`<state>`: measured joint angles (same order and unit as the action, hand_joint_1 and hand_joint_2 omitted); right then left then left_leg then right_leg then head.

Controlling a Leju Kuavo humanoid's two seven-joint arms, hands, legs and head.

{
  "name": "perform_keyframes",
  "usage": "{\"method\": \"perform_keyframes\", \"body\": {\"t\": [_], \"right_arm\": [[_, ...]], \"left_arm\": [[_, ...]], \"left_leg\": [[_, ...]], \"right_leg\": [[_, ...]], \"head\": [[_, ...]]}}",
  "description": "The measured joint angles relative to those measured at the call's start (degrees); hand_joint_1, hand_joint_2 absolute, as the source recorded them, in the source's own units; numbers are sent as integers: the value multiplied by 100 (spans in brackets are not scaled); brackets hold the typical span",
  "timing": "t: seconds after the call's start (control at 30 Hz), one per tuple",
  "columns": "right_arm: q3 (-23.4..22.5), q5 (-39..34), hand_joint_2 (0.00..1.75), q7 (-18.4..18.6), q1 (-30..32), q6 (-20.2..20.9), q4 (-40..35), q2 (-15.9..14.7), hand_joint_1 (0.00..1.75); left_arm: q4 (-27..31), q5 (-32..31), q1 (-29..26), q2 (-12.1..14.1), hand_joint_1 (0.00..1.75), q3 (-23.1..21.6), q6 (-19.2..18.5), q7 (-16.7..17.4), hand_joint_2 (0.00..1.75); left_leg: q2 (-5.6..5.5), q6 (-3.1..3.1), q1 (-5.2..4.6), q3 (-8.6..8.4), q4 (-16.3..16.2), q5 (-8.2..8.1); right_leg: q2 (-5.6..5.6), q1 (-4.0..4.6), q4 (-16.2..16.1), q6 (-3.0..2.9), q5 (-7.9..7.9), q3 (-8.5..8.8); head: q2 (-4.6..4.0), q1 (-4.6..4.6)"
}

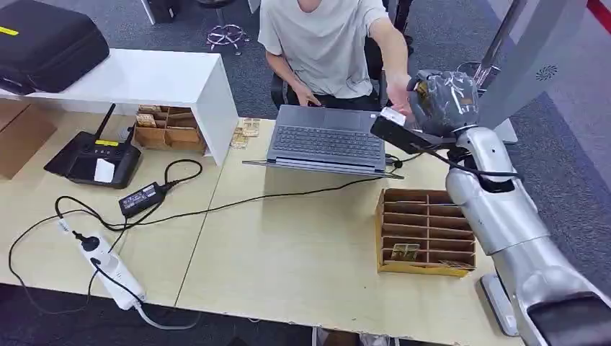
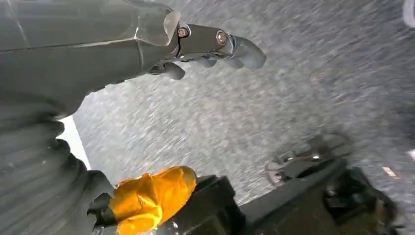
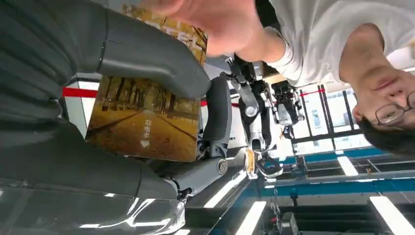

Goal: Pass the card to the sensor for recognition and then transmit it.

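The card (image 3: 147, 120) sits inside my right hand (image 1: 443, 101), pinned between the thick grey thumb and the darker fingers (image 3: 218, 115), so the thing I care about lies in the grip itself rather than off to any side of it. In the right wrist view its printed face shows a golden, tree-lined road with a short line of small white characters and a small arrow mark; I cannot read the characters. The card's long edge appears to run along the fingers, with its far end sticking out beyond the thumb toward the person's hand (image 3: 210, 17), which is right at that free end and looks to be touching it.

From the head view my right hand is raised past the far side of the table (image 1: 302, 259), wrapped in a clear plastic cover, and the person's hand meets it just beyond the fingertips. I judge this to be the handover stage, and the person's release turns on my hand having a firm hold of the card.

My left hand (image 2: 215, 46) hangs low over grey carpet, fingers loosely extended with nothing in them; it is far from the card.

Below my right hand stands a cardboard divider box (image 1: 425, 231), and a laptop (image 1: 328, 140) lies to its inner side.
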<state>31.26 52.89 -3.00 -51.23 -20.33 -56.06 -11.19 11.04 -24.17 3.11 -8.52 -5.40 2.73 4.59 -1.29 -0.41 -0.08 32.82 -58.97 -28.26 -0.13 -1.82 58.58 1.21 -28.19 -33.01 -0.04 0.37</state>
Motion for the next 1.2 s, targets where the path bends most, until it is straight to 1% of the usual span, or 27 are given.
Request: {"method": "perform_keyframes", "body": {"t": [0.07,0.13,0.2,0.63,0.83,0.9,0.97,1.13,1.2], "right_arm": [[-4,-22,175,-48,44,9,0,-4,175],[-4,-44,175,-50,61,13,0,-4,175],[-2,-65,175,-52,74,11,0,-4,175],[-4,-190,175,-173,198,-61,-26,-20,175],[-92,-249,175,-249,412,-120,-265,-186,175],[-129,-267,175,-317,532,-214,-426,-303,175],[-186,-253,175,-315,783,-278,-733,-490,175],[-483,-216,175,-293,1677,-308,-1629,-1098,175],[-665,-91,175,-284,2167,-413,-2005,-1345,175]], "left_arm": [[0,104,2,0,0,4,-72,-43,175],[0,236,-49,-55,0,11,-311,-116,175],[0,324,-74,-92,0,11,-315,-181,175],[0,441,-103,-101,0,101,-321,-183,175],[0,551,-118,-103,0,144,-330,-113,175],[0,660,-123,-111,0,216,-389,-111,175],[0,752,-139,-118,0,293,-428,-111,175],[0,850,-176,-142,0,442,-422,-124,175],[0,914,-180,-151,0,516,-424,-131,175]], "left_leg": [[0,0,-1,1,0,0],[5,0,1,1,0,-1],[5,0,4,2,-1,-1],[4,0,6,2,-1,0],[4,0,6,5,-2,-1],[1,0,6,4,-4,-1],[-11,1,6,5,-6,-1],[-25,8,6,11,-5,-9],[-31,10,7,8,-6,-12]], "right_leg": [[0,-1,0,0,0,0],[7,-1,0,0,0,-3],[8,4,-5,0,1,-4],[7,4,-3,0,1,-6],[6,4,-4,0,1,-6],[4,4,-9,0,1,-8],[-10,4,-13,2,-1,-6],[-20,4,-18,3,-2,-5],[-28,5,-27,9,-7,0]], "head": [[0,2],[0,0],[0,4],[0,4],[0,4],[0,2],[0,4],[2,2],[0,4]]}}
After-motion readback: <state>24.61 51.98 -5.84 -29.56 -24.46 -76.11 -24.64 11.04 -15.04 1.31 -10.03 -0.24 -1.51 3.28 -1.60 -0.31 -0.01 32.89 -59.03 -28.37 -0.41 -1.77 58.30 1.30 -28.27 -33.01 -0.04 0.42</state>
